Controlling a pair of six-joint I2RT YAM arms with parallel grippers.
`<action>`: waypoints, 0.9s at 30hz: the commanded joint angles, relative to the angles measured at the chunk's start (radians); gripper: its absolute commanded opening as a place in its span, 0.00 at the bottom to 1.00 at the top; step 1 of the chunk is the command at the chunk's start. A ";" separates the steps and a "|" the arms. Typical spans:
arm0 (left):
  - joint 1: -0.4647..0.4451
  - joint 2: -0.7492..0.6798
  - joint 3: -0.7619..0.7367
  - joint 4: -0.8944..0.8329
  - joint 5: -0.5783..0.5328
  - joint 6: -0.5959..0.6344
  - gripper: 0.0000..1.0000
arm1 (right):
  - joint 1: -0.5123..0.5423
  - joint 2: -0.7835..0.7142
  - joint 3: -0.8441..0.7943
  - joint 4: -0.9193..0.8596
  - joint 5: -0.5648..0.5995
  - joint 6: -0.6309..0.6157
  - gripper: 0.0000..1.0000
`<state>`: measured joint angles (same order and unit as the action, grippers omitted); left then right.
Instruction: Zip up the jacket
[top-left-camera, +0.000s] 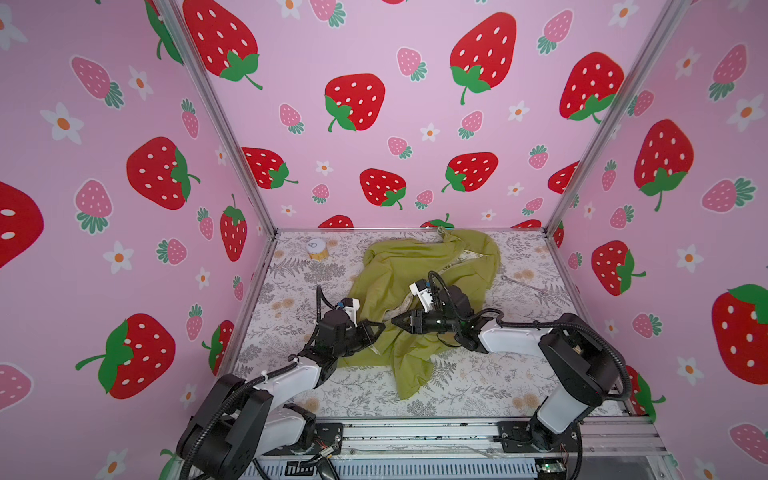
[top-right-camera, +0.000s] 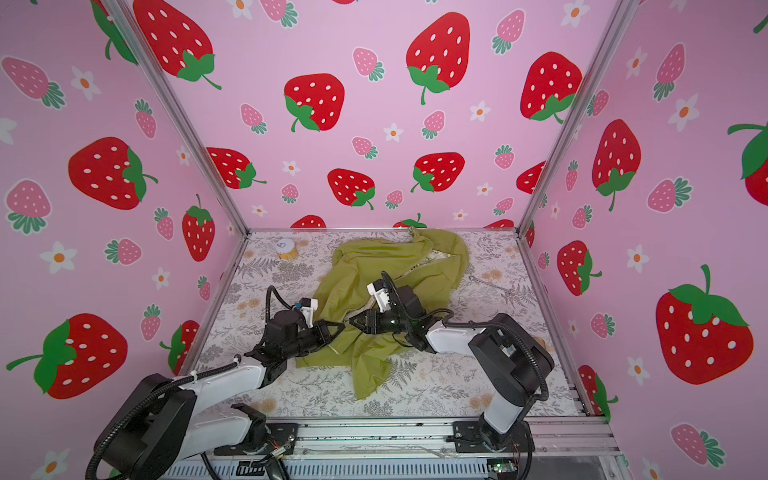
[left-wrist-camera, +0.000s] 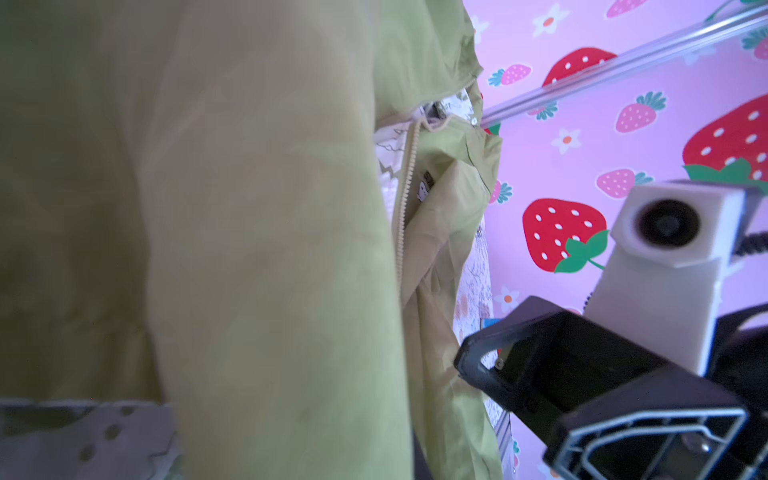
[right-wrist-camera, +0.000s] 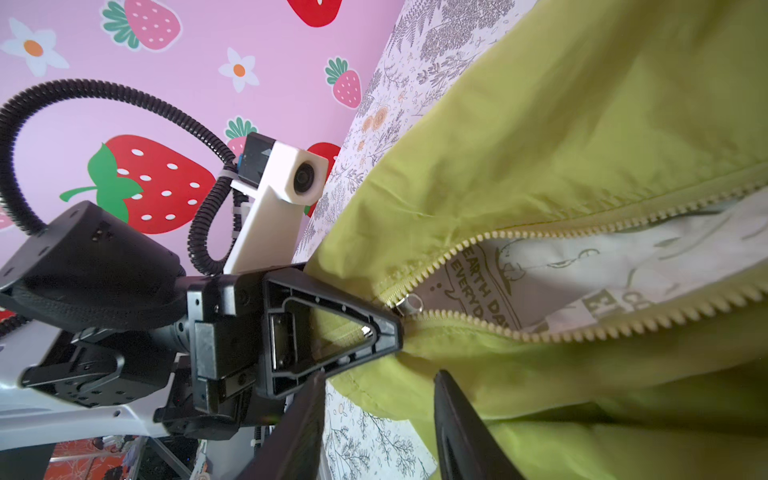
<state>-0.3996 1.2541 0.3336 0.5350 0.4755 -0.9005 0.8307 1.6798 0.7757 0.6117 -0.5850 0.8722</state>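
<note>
The olive-green jacket (top-left-camera: 415, 266) (top-right-camera: 374, 270) lies crumpled mid-table with its front zipper open and cream lining showing. My left gripper (top-left-camera: 380, 326) (top-right-camera: 341, 326) is shut on the jacket's fabric just below the silver zipper pull (right-wrist-camera: 409, 303); the right wrist view shows this pinch (right-wrist-camera: 392, 332). My right gripper (top-left-camera: 395, 322) (top-right-camera: 352, 321) faces it, tip to tip, open (right-wrist-camera: 380, 374) with nothing held, over the middle of the jacket. In the left wrist view green fabric (left-wrist-camera: 270, 249) hides my own fingers, and the zipper teeth (left-wrist-camera: 405, 199) run beside it.
A small yellow cup with a white lid (top-left-camera: 316, 249) (top-right-camera: 286, 248) stands at the back left of the floral table cloth (top-left-camera: 291, 299). A thin clear rod (top-left-camera: 523, 284) lies right of the jacket. Pink strawberry walls close in three sides.
</note>
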 joint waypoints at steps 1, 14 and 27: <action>0.006 0.041 0.079 0.070 0.174 0.052 0.00 | -0.021 -0.028 0.015 0.044 -0.045 0.061 0.45; 0.007 0.037 0.122 0.083 0.300 0.059 0.00 | -0.045 -0.015 0.000 0.132 -0.072 0.128 0.49; 0.007 0.045 0.125 0.106 0.305 0.037 0.00 | -0.044 0.005 -0.047 0.237 -0.101 0.180 0.47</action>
<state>-0.3962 1.3056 0.4179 0.5896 0.7452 -0.8608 0.7906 1.6802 0.7475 0.8085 -0.6754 1.0359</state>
